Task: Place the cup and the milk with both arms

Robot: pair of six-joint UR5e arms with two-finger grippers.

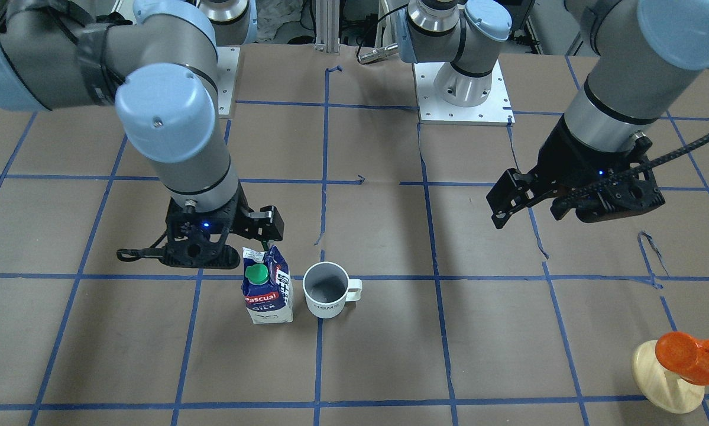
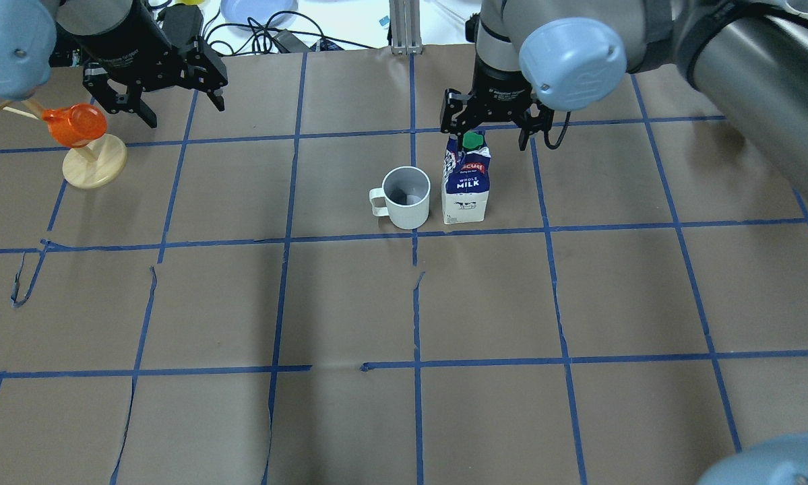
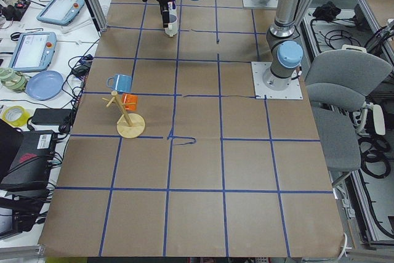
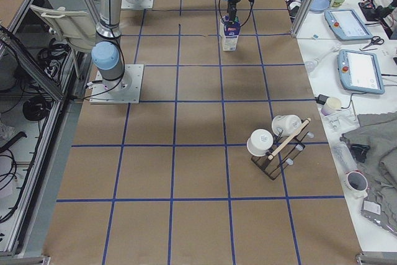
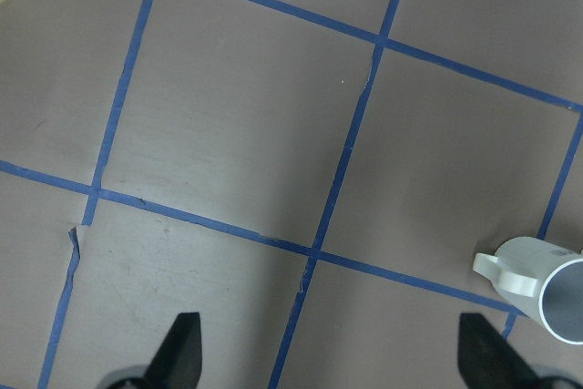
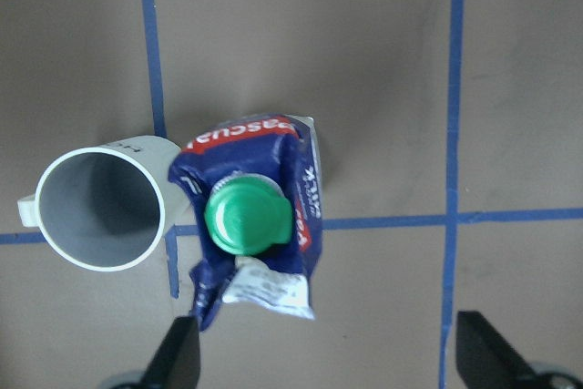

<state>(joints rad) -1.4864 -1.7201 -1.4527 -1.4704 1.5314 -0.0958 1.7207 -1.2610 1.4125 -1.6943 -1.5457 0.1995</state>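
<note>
The white cup (image 2: 406, 197) stands upright on the brown table, handle pointing away from the milk (image 2: 466, 182), which stands close beside it without clearly touching. Both also show in the front-facing view, the cup (image 1: 326, 290) and the milk (image 1: 267, 288). My right gripper (image 2: 491, 128) is open and empty, hovering just above the carton's far side; in the right wrist view the green-capped milk (image 6: 250, 225) and the cup (image 6: 100, 207) lie below the open fingers. My left gripper (image 2: 178, 104) is open and empty, high at the far left, away from the cup (image 5: 547, 293).
An orange mug (image 2: 73, 124) hangs on a wooden mug tree with a round base (image 2: 94, 168) well off to the side of my left gripper; both show in the front-facing view (image 1: 685, 358). A blue cup (image 3: 120, 82) hangs there too. A black rack with white cups (image 4: 273, 144) shows in the exterior right view.
</note>
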